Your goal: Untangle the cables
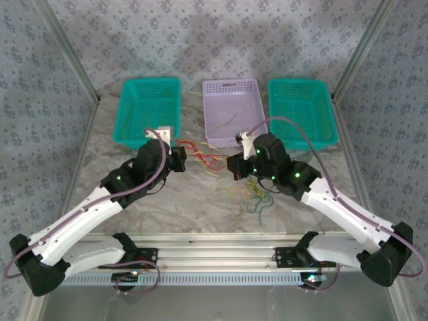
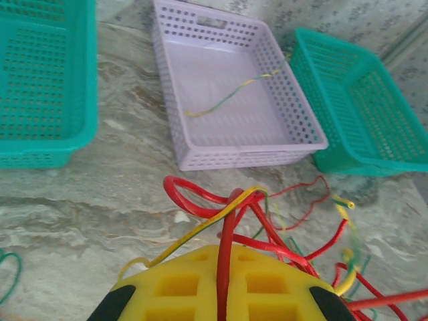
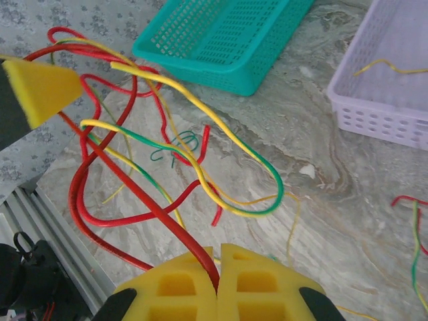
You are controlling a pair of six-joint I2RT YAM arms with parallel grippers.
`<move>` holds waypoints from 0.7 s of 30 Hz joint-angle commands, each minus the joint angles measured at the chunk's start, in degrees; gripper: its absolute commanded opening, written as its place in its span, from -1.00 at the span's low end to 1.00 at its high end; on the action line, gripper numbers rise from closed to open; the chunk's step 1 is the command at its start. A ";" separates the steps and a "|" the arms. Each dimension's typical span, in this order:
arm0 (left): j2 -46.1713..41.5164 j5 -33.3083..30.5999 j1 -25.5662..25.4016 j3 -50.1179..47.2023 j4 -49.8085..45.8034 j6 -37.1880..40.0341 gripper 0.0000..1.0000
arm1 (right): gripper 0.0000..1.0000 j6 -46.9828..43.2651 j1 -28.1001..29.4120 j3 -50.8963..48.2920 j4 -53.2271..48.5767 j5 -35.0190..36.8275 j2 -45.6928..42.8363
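- desk (image 1: 167, 214): marbled top, three baskets in a row along the far edge: a teal basket (image 1: 152, 81) toward the far left corner, a lilac basket (image 1: 231, 85) in the middle, a second teal basket (image 1: 297, 83) toward the far right corner.
- left claw (image 1: 179, 159): over the middle of the desk, just in front of the left teal basket. in the left wrist view its yellow pads (image 2: 177, 284) are pressed together, pinching a thick red cable (image 2: 227, 227) that runs up through the seam.
- right claw (image 1: 234, 165): facing the left claw across a short gap, in front of the lilac basket. in the right wrist view its pads (image 3: 257, 284) are pressed together on the red cable (image 3: 134, 200), which enters the seam.
- cables (image 1: 204, 158): a tangle of red, yellow and green strands strung between the two claws above the desk.
- right wrist view: red loops and yellow-green strands (image 3: 200, 177) cross one another in the air; a small green curl (image 3: 175, 144) lies on the desk beneath them.
- loose strands (image 1: 254, 197), green and yellowish, lie on the desk toward the near edge, just beside the right arm.
- one yellow-green cable (image 2: 231, 100) lies alone inside the lilac basket, apart from the tangle.
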 commanded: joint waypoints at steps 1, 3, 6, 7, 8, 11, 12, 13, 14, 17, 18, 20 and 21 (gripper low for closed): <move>-2.02 -10.52 3.26 -1.24 -7.38 1.89 -0.95 | -1.00 -0.65 -6.94 0.46 -10.02 5.50 -5.13; -1.84 -9.74 3.45 -1.60 -7.30 1.54 -0.68 | -1.00 -0.37 -9.23 1.29 -9.84 3.27 -6.22; -1.41 -8.10 3.46 -2.24 -6.38 1.28 -0.31 | -1.00 -0.14 -10.20 3.05 -8.94 0.68 -5.77; -1.27 -7.79 3.50 -2.33 -6.19 1.12 -0.20 | -1.00 -0.07 -10.24 3.88 -8.83 0.63 -5.32; -1.16 -7.37 3.53 -2.42 -5.92 1.12 -0.06 | -1.00 0.15 -10.17 4.67 -9.01 0.09 -4.95; -1.12 -5.91 3.52 -2.61 -5.23 1.34 0.05 | -1.00 0.40 -10.27 6.32 -9.40 -1.04 -5.08; -1.21 -5.82 3.53 -2.85 -5.06 1.36 0.05 | -1.00 0.41 -10.31 7.12 -10.53 -1.50 -5.28; -1.31 -5.73 3.54 -3.08 -4.94 1.27 0.05 | -1.00 0.18 -10.50 7.75 -10.90 -1.43 -5.55; -1.22 -5.04 3.52 -3.34 -4.52 1.57 0.05 | -1.00 0.08 -10.82 8.38 -10.96 -1.57 -5.82; -0.43 -1.53 3.49 -4.10 -2.91 1.53 0.08 | -1.00 0.76 -12.03 12.03 -11.22 -4.48 -5.53; -0.03 -0.07 3.46 -4.56 -2.12 1.34 0.10 | -1.00 1.35 -12.12 13.21 -11.07 -4.95 -5.26; 0.61 1.50 3.46 -5.18 -1.05 0.55 0.14 | -1.00 2.22 -12.12 15.28 -11.05 -5.15 -5.02; 0.78 2.06 3.47 -5.68 -0.44 0.17 0.15 | -1.00 2.75 -12.13 16.47 -11.59 -6.83 -4.97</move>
